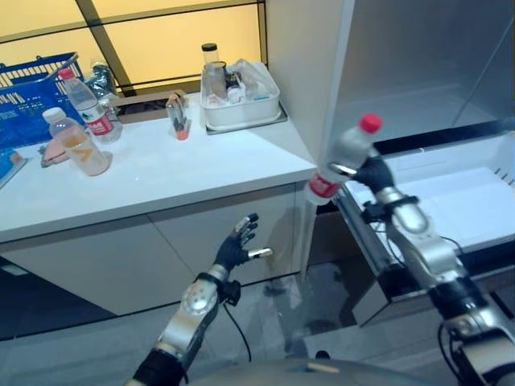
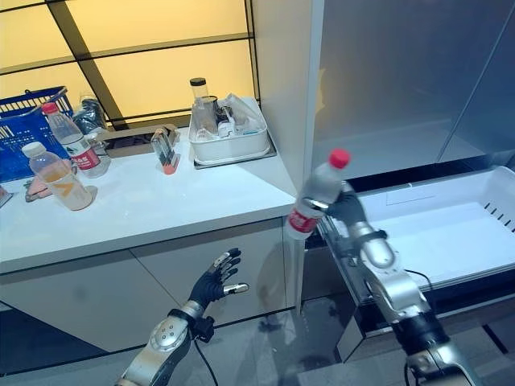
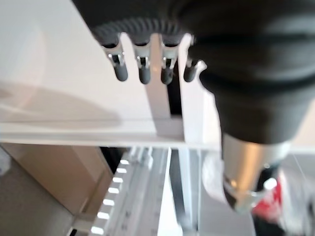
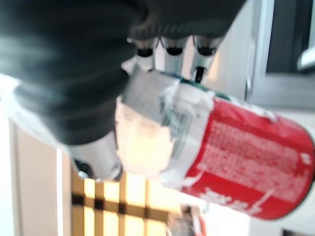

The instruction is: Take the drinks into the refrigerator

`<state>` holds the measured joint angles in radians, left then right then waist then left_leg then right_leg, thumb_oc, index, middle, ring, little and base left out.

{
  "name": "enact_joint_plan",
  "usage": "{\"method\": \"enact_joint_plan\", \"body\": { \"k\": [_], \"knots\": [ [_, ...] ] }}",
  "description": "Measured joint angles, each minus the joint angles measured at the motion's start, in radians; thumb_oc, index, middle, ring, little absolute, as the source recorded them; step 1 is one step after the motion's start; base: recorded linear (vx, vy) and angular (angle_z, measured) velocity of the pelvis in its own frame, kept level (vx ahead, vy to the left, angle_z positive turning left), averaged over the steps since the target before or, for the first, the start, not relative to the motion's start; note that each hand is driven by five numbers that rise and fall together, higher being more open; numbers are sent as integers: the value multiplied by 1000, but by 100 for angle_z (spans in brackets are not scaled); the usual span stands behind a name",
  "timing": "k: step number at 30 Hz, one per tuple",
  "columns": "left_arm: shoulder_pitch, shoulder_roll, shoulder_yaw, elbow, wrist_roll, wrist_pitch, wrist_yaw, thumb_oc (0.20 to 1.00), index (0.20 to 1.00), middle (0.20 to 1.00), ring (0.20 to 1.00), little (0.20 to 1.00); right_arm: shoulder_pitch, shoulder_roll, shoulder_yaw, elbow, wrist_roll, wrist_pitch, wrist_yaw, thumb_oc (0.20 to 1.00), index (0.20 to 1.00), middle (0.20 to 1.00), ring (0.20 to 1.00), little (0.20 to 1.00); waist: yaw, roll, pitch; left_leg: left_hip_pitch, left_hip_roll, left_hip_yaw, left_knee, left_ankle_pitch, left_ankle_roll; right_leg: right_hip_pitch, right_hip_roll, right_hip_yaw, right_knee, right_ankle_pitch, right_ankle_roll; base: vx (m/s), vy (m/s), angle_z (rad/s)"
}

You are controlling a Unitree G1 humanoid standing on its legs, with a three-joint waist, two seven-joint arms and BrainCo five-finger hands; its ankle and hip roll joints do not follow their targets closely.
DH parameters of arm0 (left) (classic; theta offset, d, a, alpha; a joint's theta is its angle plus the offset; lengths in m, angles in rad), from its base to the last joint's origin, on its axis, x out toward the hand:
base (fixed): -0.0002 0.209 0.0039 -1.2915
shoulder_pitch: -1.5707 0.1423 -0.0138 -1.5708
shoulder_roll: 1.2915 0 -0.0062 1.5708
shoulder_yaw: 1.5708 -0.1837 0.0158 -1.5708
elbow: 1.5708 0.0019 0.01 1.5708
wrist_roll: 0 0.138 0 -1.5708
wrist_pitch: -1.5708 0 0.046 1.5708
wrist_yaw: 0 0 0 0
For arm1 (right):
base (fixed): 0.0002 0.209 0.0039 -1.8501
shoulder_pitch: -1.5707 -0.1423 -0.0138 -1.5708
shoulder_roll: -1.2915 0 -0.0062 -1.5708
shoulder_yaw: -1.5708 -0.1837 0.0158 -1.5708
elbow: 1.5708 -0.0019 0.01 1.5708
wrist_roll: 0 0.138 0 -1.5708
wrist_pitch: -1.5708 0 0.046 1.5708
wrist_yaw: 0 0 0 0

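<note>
The refrigerator (image 1: 418, 72) is seen on the right, its grey upper doors closed and its white drawer (image 1: 451, 193) pulled out below. To the left of it a white tabletop (image 1: 161, 173) is carried on white cabinet fronts. At the far left of the tabletop a blue basket (image 1: 32, 92) is placed, and toward the back a white tray (image 1: 241, 104) is filled with jars and other small things that cannot be told apart. Just left of the tray a small glass item (image 1: 178, 115) is stood.

Two drinks are left on the tabletop near the basket: a bottle with a red cap (image 1: 87, 106) and, in front of it, a bottle with a white cap (image 1: 76, 143) and an orange label.

A third drink, a clear bottle with a red cap and red label (image 1: 342, 161), is held tilted in the air at the front corner of the tabletop, just beside the drawer's near edge. It is gripped by the right hand (image 1: 372, 173), whose fingers (image 4: 170, 49) are curled round it.

The left hand (image 1: 237, 245) is held low before the cabinet fronts, its fingers (image 3: 142, 69) straight and empty.
</note>
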<state>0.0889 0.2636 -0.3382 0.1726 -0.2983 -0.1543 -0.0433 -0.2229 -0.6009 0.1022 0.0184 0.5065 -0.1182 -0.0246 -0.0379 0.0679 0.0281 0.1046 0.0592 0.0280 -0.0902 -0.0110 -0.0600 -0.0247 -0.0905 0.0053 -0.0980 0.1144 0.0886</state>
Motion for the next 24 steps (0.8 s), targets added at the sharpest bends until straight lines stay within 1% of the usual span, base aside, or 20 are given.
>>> {"method": "enact_joint_plan", "body": {
  "k": [3, 6, 7, 9, 11, 14, 16, 18, 19, 21, 22, 24],
  "knots": [
    [-1, 2, 18, -11, -2, 0, -5, 1000, 1000, 1000, 1000, 1000, 30, -15, -69, -12, 17, -17, -10, 200, 200, 200, 200, 200, -4, 0, 1, -12, -1, 0, 0, 0, 0, -15, 0, 3, 0, 1, 0, 3, -3, -3],
    [0, 2, 20, -46, -13, -1, -9, 1000, 1000, 1000, 1000, 1000, 61, -66, -136, -8, 17, -24, -24, 200, 200, 200, 200, 200, -2, -1, 5, -13, -2, 1, 1, -1, 1, -15, 0, 7, 0, 1, 1, 2, -1, -2],
    [0, 2, 26, -51, -18, -1, -9, 1000, 1000, 1000, 1000, 1000, 61, -69, -158, -7, 17, -25, -41, 200, 200, 200, 200, 200, -4, -1, 6, -12, -3, 2, 1, -2, 1, -16, 0, 8, 0, 1, 1, 0, 0, 0],
    [0, 2, 33, -58, -32, -1, -9, 1000, 1000, 1000, 1000, 1000, 63, -80, -179, -6, 17, -28, -52, 200, 200, 200, 200, 200, -7, -1, 9, -12, -4, 5, 1, -3, 2, -16, -1, 10, 0, 1, 1, 13, -2, -4],
    [0, 8, 48, -87, -41, -1, -17, 1000, 1000, 1000, 1000, 1000, 74, -125, -204, 9, 6, -36, -59, 200, 200, 200, 200, 200, -14, -4, 19, -12, -5, 9, 1, -4, 2, -17, -2, 13, 0, 1, 2, 0, 0, 0],
    [3, 35, 54, -128, -52, -1, -29, 1000, 1000, 1000, 1000, 1000, 72, -195, -217, 122, -53, -33, -84, 200, 200, 200, 200, 200, -12, -10, 25, -12, -6, 14, 1, -5, 4, -18, -3, 14, 0, 0, 4, 0, 0, 0],
    [7, 46, 55, -136, -72, -1, -36, 1000, 1000, 1000, 1000, 1000, 69, -211, -226, 226, -72, -32, -86, 200, 200, 200, 200, 200, -11, -12, 28, -13, -5, 19, 1, -6, 4, -21, -3, 16, 0, -1, 5, 3, -10, -3],
    [11, 59, 55, -139, -78, -1, -42, 1000, 1000, 1000, 1000, 1000, 70, -222, -233, 350, -103, 2, -99, 200, 200, 200, 200, 200, -9, -9, 32, -14, -6, 21, 1, -8, 4, -24, -3, 18, 0, -2, 6, -6, -6, -5],
    [14, 61, 57, -141, -79, -1, -44, 1000, 1000, 1000, 1000, 1000, 71, -223, -232, 368, -108, 17, -104, 200, 200, 200, 200, 200, -9, -6, 34, -15, -6, 21, 1, -9, 5, -25, -3, 17, 0, -2, 6, 37, -5, -6],
    [20, 73, 53, -158, -91, -1, -57, 1000, 1000, 1000, 1000, 1000, 60, -232, -221, 482, -142, 16, -103, 200, 200, 200, 200, 200, -4, -3, 41, -15, -7, 22, 2, -8, 3, -26, -4, 17, 0, 0, 4, 43, -4, -3],
    [21, 76, 53, -168, -92, -1, -67, 1000, 1000, 1000, 1000, 1000, 51, -242, -211, 553, -165, 41, -104, 200, 200, 200, 200, 200, -6, -2, 43, -14, -8, 21, 1, -12, 6, -26, -4, 17, 0, -4, 8, 0, 0, 0],
    [28, 94, 50, -192, -119, -1, -77, 1000, 1000, 1000, 1000, 1000, 18, -258, -196, 618, -186, 55, -97, 200, 200, 200, 200, 200, -8, 5, 48, -13, -9, 21, 2, -9, 2, -25, -5, 17, 0, -1, 5, 0, 0, 0]
  ]
}}
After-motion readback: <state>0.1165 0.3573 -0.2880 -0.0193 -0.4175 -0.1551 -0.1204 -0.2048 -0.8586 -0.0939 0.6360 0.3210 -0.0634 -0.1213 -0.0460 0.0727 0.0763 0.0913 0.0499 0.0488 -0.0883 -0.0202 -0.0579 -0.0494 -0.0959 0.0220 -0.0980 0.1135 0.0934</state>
